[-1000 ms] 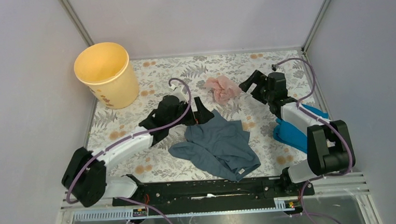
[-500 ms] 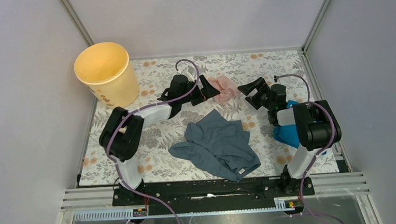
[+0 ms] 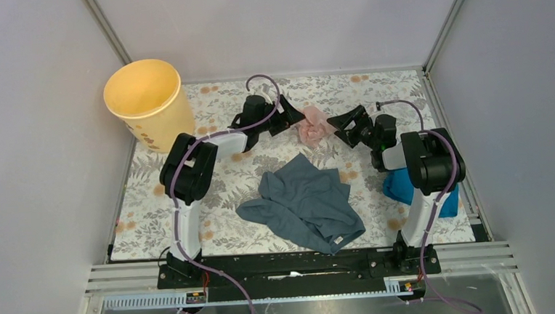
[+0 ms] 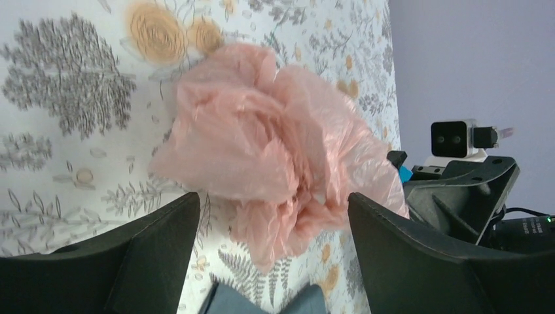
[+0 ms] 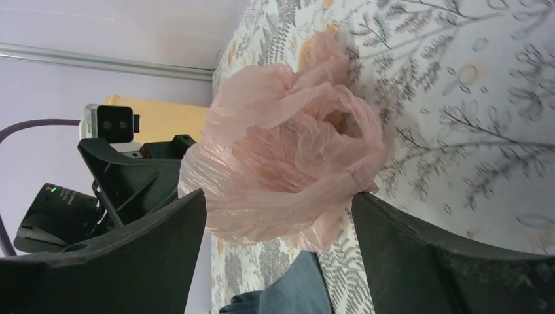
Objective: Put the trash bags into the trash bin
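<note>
The crumpled pale-pink trash bag [image 3: 313, 124] lies on the floral table at the back middle. My left gripper [image 3: 294, 117] stands open just left of it, and my right gripper [image 3: 338, 124] stands open just right of it, the two facing each other. In the left wrist view the bag [image 4: 275, 150] fills the space in front of my left gripper [image 4: 273, 199], its lower edge reaching between the jaws. The right wrist view shows the same bag [image 5: 288, 150] at the mouth of my right gripper [image 5: 278, 196]. The yellow-orange trash bin [image 3: 149, 103] stands upright at the back left.
A grey-blue garment [image 3: 306, 202] lies spread in the middle of the table, near the bag. A bright blue folded cloth [image 3: 407, 185] sits under the right arm. Grey walls enclose the table on three sides.
Both arms have stretched out toward the bag, the left from the middle left and the right from the right, until their jaws flank it. Both pairs of jaws have narrowed slightly.
</note>
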